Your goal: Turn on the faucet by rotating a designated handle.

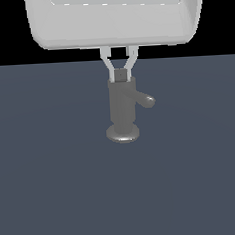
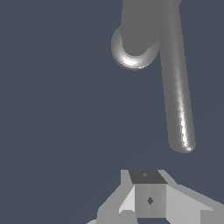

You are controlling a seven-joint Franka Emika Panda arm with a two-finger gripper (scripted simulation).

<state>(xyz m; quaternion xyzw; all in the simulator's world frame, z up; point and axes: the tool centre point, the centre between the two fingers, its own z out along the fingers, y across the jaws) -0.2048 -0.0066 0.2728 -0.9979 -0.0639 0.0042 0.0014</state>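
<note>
Well, I see the dull grey faucet [image 1: 122, 107], its handle [image 1: 145, 99] a slim round-tipped rod (sideways); gripper [image 1: 120, 75] clenched, grasping nothing.

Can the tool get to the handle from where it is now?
Probably yes. The tool hangs shut above the faucet; the handle juts toward the exterior view's right, with nothing visible between them.

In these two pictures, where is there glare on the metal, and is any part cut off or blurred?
Exterior view: a soft shine on the faucet base; the arm's body is cut off at the top. Wrist view: a bright streak runs along the handle; the gripper is cropped at the edge. Both are sharp.
</note>
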